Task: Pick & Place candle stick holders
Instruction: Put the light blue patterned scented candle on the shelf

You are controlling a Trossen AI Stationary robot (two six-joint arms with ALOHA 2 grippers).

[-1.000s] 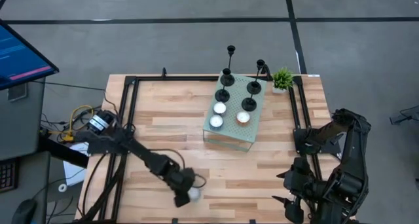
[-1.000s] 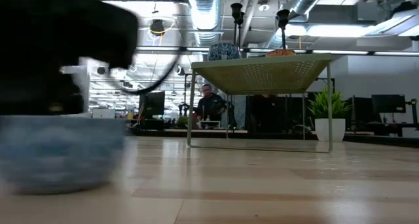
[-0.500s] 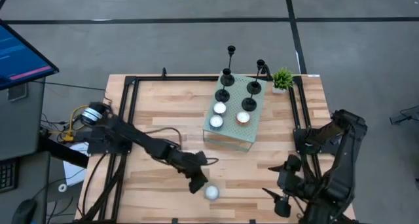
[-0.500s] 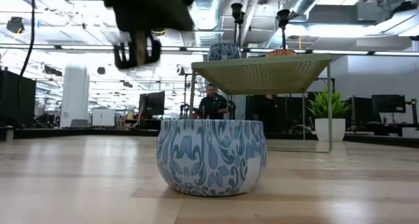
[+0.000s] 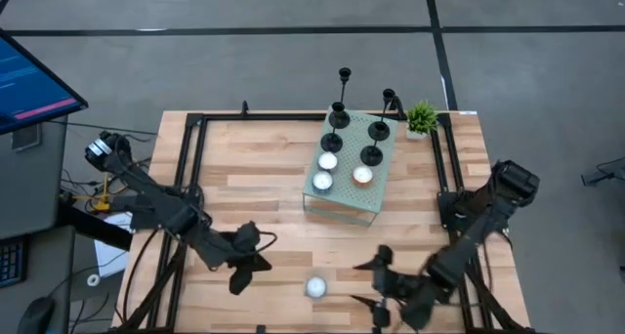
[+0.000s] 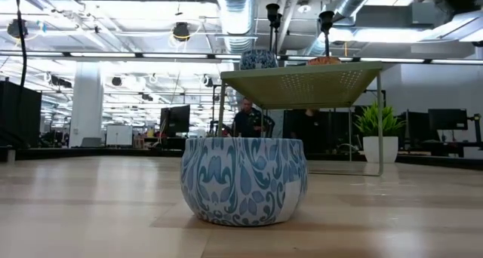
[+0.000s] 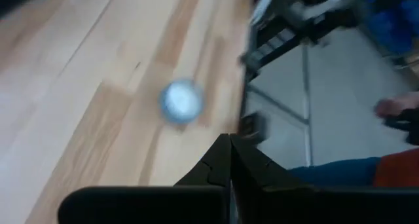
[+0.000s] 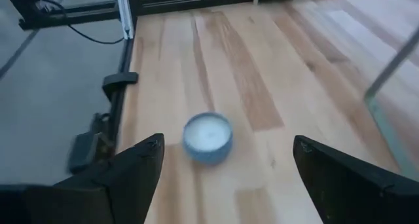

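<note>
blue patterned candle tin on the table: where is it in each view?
High view: blue patterned candle tin near the table's front edge, between both arms.
Low view: centre foreground.
Left wrist view: left of centre, beyond the shut fingers.
Right wrist view: centre, between the open fingers.
Shared landmark: wooden table.

Light wooden table (image 5: 264,168) with a black frame round the edge. Sitting right on it: a blue-patterned candle tin (image 5: 315,287) near the front edge, a pale green mesh stand (image 5: 354,202) toward the back, and a little potted plant (image 5: 421,118) in the far corner.
</note>
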